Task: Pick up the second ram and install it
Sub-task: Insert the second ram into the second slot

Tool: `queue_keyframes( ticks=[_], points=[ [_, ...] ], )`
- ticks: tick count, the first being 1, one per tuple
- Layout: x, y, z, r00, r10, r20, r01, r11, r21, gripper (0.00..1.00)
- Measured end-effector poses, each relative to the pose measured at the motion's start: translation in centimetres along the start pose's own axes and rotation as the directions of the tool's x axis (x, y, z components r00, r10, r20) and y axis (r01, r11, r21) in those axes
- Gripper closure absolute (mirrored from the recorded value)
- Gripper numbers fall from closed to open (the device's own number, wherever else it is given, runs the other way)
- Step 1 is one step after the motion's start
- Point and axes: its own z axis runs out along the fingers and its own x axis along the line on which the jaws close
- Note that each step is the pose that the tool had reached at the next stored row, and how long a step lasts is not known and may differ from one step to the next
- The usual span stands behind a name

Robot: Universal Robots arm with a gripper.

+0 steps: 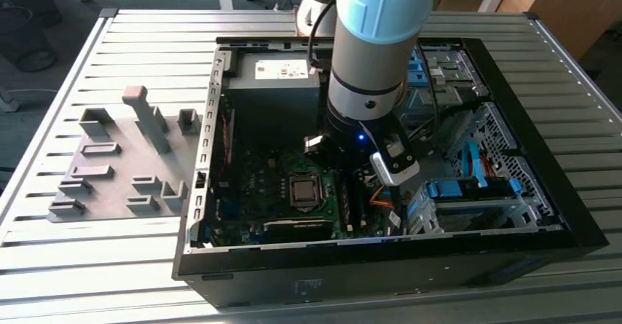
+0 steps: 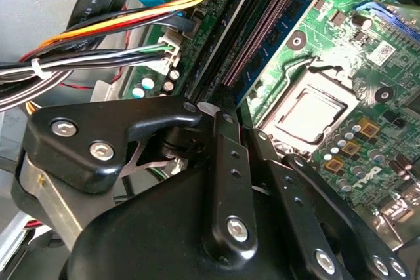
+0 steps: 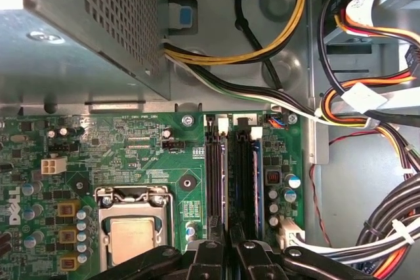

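Grey plastic fixture plate [image 1: 121, 165] with upright blocks lies at the exterior view's left on a ribbed metal table [image 1: 58, 251]. Centre: open black computer case [image 1: 389, 266] holding a green motherboard [image 3: 131, 142] with one square metallic processor [image 3: 130, 237]. The gripper [image 3: 230, 244], black and jointed, is closed over the second ram [image 3: 254, 188], a narrow board standing edgewise in its slot beside one empty slot [image 3: 213, 175]. Right: bundled coloured cables [image 3: 374, 116].
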Motion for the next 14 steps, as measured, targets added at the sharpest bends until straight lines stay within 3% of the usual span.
queue_keyframes(
  ticks=[14],
  points=[
    [0.0, 0.0, 0.02, 1.0, -0.003, -0.0001, 0.003, 1.0, -0.0015, 0.86]
  ],
)
